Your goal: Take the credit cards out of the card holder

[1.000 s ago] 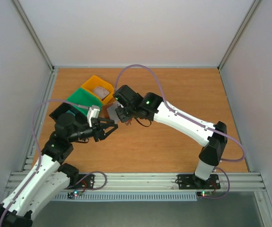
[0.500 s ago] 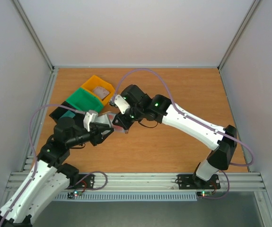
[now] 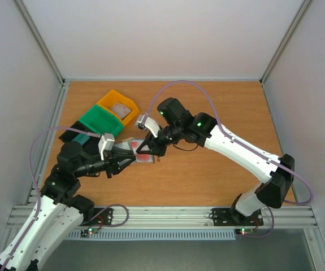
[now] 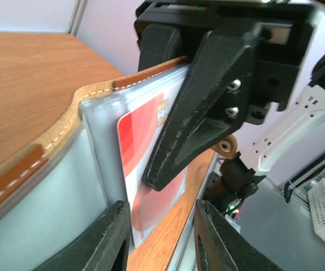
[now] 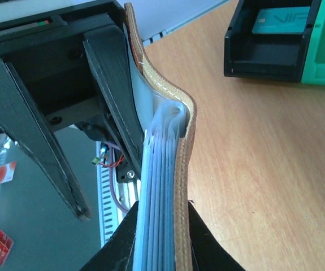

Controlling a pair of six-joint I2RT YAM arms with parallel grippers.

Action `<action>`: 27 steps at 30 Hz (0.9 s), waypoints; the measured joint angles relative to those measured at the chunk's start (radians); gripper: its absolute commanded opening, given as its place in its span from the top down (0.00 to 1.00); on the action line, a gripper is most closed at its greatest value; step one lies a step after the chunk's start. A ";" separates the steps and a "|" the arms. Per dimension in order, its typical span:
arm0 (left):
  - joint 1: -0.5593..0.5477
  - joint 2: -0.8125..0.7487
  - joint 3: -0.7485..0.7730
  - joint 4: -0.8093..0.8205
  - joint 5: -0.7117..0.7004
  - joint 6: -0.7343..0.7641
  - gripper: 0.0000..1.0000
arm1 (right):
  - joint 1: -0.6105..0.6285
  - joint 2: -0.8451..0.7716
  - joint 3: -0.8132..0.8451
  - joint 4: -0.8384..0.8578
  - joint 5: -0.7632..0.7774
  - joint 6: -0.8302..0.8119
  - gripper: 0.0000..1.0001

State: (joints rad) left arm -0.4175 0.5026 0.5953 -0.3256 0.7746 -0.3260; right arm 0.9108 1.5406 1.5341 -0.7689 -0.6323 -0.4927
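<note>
Above the wooden table is one card holder showing one red credit card.

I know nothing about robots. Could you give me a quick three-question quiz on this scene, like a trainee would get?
1. Multiple choice: what grips the brown card holder?
A) the left gripper
B) the right gripper
C) nothing, it lies flat on the table

2. True or false: the red credit card sticking out of the card holder sits between the left gripper's fingers.

3. Fill in: the plastic bin beside the green bin is coloured ____.

Key: 1 B; 2 false; 3 yellow.
</note>
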 measured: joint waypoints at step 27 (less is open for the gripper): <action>0.029 0.112 -0.009 0.381 0.166 -0.151 0.48 | -0.076 -0.129 -0.146 0.198 -0.126 -0.055 0.99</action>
State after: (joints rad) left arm -0.3882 0.6147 0.5865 0.0551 0.9409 -0.4774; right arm 0.8349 1.4117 1.3884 -0.5713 -0.7582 -0.5472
